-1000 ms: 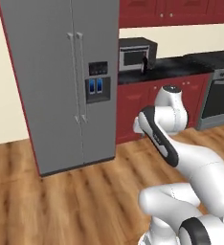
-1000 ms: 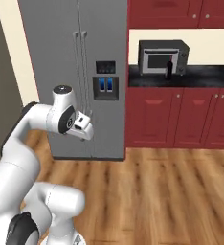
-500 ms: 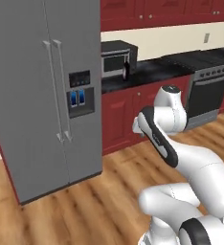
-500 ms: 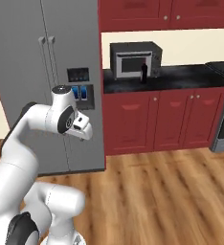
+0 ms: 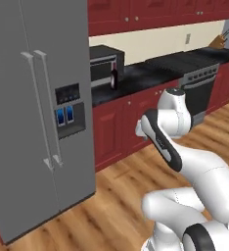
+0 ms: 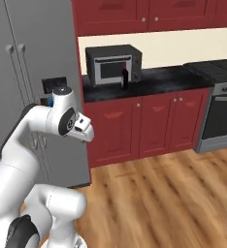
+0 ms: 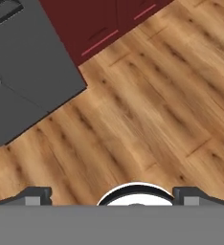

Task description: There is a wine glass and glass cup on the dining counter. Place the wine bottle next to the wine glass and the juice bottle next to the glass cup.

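One wine bottle (image 6: 124, 78) was seen upright on the black worktop (image 6: 169, 77) just before the single microwave (image 6: 112, 64), beside one fridge (image 5: 35, 112) and one stove (image 6: 219, 111), while the end effector's (image 7: 112, 196) fingertips (image 7: 35, 196) were held apart, empty.
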